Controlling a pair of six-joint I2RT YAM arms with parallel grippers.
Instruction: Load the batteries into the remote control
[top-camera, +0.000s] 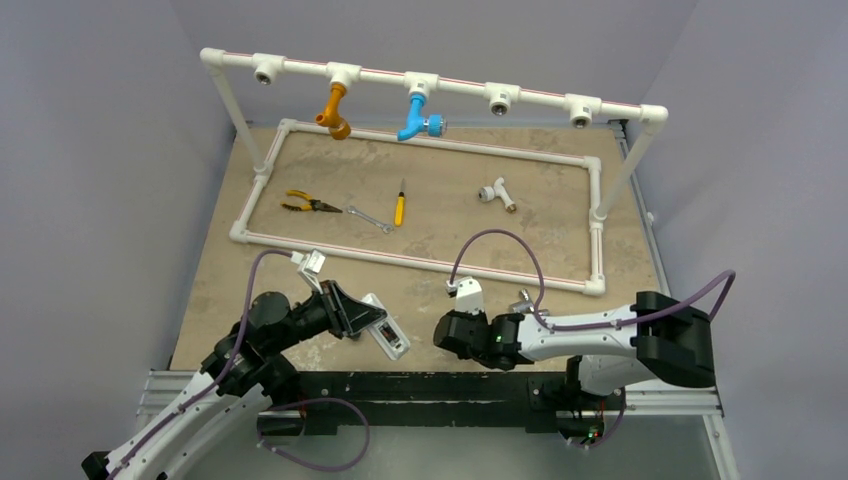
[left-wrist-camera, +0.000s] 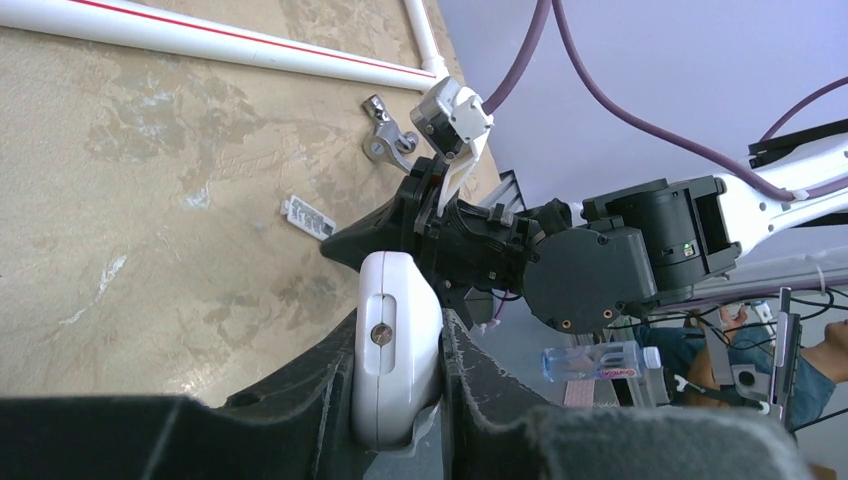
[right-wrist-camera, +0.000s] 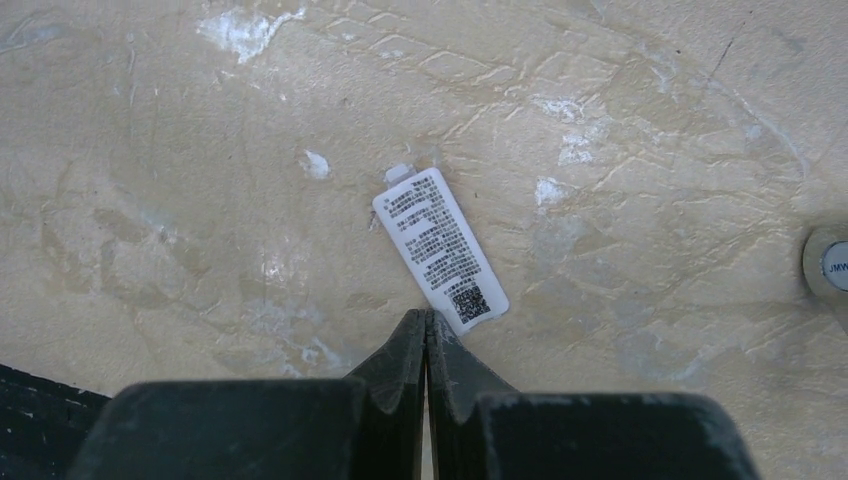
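- Gripping the remote edge-on in the left gripper, one finger pressed against each broad face.
- Held near the front edge of the table, free end sticking out toward the right gripper.
- Showing a screw head on the white shell in the left wrist view.
- Right fingers pinched fully together with nothing between them, tips aimed down at the table.
- Lying flat just beyond those tips: cover, printed label and QR code up; touching the tips or not, cannot tell.
- Resting on the table near the right arm: silver fitting.
- Farther back, inside the pipe frame: pliers, wrench, screwdriver and tee, well apart from both grippers.
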